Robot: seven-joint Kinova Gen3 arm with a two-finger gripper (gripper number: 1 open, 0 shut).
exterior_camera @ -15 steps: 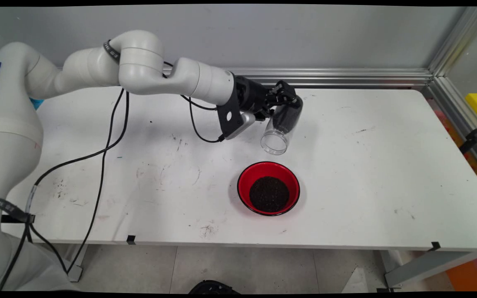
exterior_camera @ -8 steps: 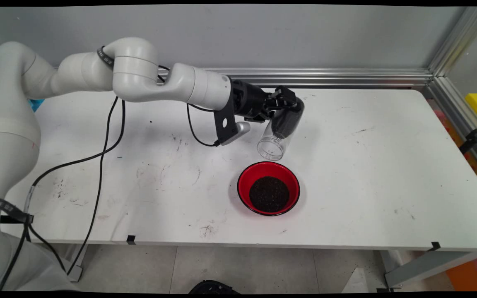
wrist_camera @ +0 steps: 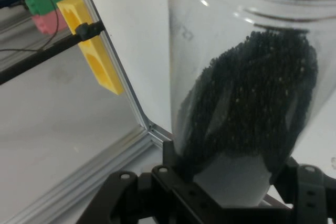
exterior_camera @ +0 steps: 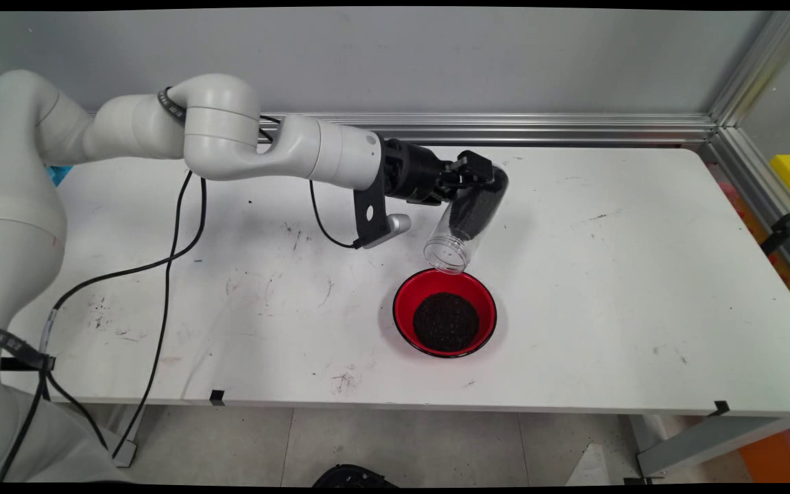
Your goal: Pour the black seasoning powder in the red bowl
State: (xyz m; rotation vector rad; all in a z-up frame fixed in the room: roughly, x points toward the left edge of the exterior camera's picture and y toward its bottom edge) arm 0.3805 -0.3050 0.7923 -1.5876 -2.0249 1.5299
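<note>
Clear plastic jar, partly filled with fine black granules, is hanging tilted above the red bowl, its open mouth pointing down toward the bowl's far rim. The black gripper is clamping the jar near its closed base, fingers shut around the wall. More black granules are lying heaped inside the red bowl, which is sitting on the white table. The jar is probably light, rigid and smooth, so likely slippery; gripping its lower body, as now, looks secure. Loose granules are resting against the base end.
</note>
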